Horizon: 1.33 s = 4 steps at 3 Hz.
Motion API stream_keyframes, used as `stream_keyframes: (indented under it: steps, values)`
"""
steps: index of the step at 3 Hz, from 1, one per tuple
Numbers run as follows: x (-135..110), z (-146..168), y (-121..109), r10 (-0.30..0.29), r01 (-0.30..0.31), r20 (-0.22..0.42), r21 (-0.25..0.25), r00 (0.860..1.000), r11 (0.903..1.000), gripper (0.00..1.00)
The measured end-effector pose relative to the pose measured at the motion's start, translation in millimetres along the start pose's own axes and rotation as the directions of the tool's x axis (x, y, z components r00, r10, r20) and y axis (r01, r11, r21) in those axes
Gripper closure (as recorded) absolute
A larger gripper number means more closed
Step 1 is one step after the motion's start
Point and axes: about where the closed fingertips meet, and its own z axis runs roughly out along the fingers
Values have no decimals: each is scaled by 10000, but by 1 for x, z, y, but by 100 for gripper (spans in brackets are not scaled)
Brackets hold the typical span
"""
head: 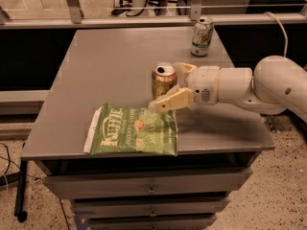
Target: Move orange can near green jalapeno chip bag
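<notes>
Camera view: I see the orange can (164,79) standing upright at centre frame on the grey table (105,56).
Bag: the green jalapeno chip bag (132,131) lies flat at lower centre, by the table's front edge.
Why there: the orange can sits just above the bag's upper right corner, close but apart. I judge that near enough for the task.
Hold: the gripper (169,87) is at the can's right side with its fingers spread, one in front of the can and one behind. I read no squeeze on it.
Arm pose: the white forearm (230,85) reaches in roughly level from the right edge, wrist pointing left.
Other can: the white and green can (202,36) stands upper right, well apart.
</notes>
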Motion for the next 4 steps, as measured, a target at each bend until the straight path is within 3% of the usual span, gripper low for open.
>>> stream_keyframes:
  steps: [2,3,4]
  values:
    - [-4,-10,0,-72,75,-88,282,9999,9996,0]
    - [-9,-62,-27,-338,351,-108,1577,9994,9869,0]
    - [-17,-128,-59,-431,472,-198,3317,9989,9422,0]
